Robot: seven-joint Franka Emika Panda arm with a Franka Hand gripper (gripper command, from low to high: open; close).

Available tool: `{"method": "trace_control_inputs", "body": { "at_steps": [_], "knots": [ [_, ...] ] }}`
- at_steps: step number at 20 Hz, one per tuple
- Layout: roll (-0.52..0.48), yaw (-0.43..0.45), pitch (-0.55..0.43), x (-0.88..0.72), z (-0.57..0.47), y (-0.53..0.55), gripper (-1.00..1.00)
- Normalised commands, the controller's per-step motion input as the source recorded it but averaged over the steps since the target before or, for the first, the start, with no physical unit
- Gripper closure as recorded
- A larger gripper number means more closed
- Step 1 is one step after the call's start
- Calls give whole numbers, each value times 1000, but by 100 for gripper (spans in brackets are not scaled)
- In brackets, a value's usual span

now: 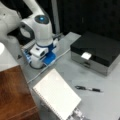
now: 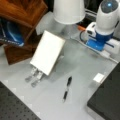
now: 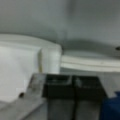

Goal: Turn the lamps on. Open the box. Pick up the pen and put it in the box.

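Nearest the camera in one front view lay the white ribbed board [image 1: 56,96], propped at a tilt on the grey tabletop [image 1: 100,105]. Just beyond it was the pen [image 1: 88,88], flat on the bare tabletop, apart from the board and well clear of the arm. Further back, towards a front view's right, stood the box [image 1: 96,51], its black lid down and the small white latch [image 1: 86,55] at the front. Neither had been handled, so the work appeared to be at the first step, the lamps. Farthest off, at a front view's upper left, the arm [image 1: 41,27] was bent down over a blue fitting [image 1: 50,58] beside a loose cable [image 1: 47,68]. In the wrist view the hand [image 3: 73,86] was narrow, its two dark fingers [image 3: 60,86] drawn together with nothing between them, and pale rounded white shapes filled the space close ahead. These were probably part of a lamp. The white lampshade [image 2: 68,11] showed at a front view's top, and I cannot tell whether it was lit. To do this step well, fingers held together suited pressing a switch. The push should be short and square to it, gentle enough not to shove the lamp, and the wrist should keep off the cable.
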Motion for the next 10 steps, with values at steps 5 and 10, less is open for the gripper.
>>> {"method": "trace_control_inputs", "body": {
  "at_steps": [5, 10],
  "knots": [
    [-22, 116, -468, -660, -408, -91, 100],
    [10, 98, -460, -693, -322, -40, 100]
  ]
}}
